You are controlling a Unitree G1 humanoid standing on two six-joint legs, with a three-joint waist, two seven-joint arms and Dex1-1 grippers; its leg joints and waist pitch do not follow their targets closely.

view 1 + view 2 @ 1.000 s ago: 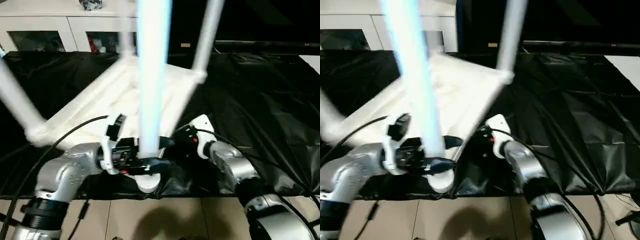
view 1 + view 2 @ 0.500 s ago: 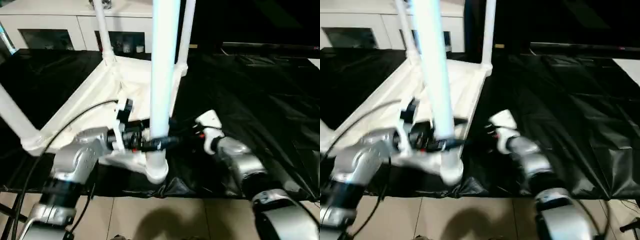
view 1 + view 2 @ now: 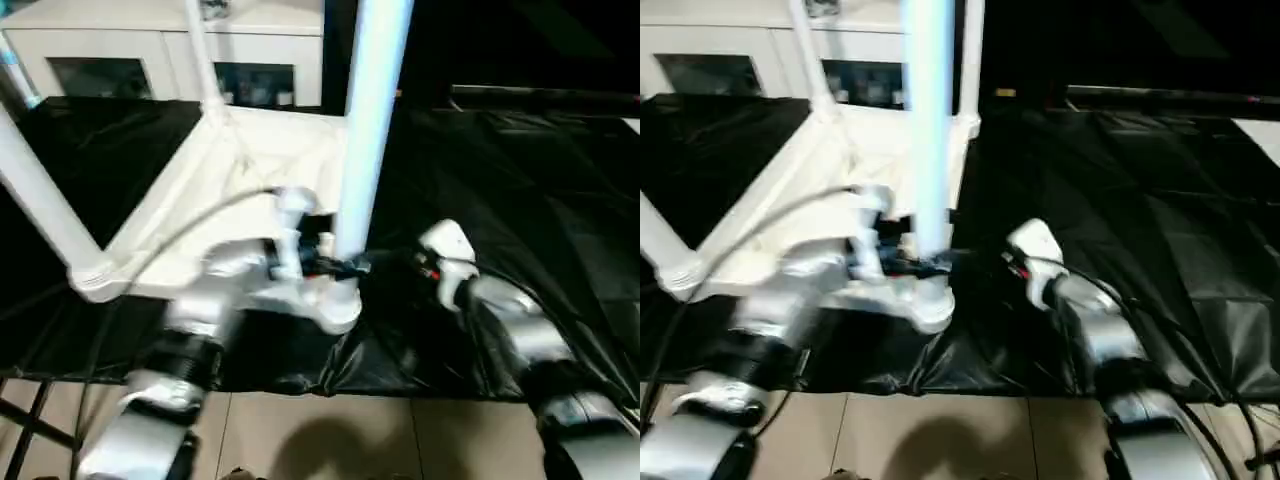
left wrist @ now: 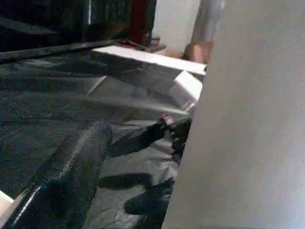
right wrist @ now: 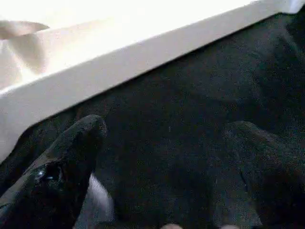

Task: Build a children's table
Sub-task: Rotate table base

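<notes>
Table top (image 3: 250,160): white, upside down on black sheet (image 3: 520,170), four legs seen standing in corner sockets, upper ends cut off by the frame.

Near leg (image 3: 368,130): upright in the near corner socket (image 3: 335,308), at the sheet's front edge.

Left gripper (image 3: 335,266): forearm reaches across from the left, wrist bent inward, fingers spread on either side of the near leg just above the socket; real contact hard to make out, arm blurred.

Right gripper (image 5: 167,157): released, fingers wide apart, low over the sheet just beside the top's edge, holding nothing.

Cabinet (image 3: 150,50): white, behind the table.
</notes>
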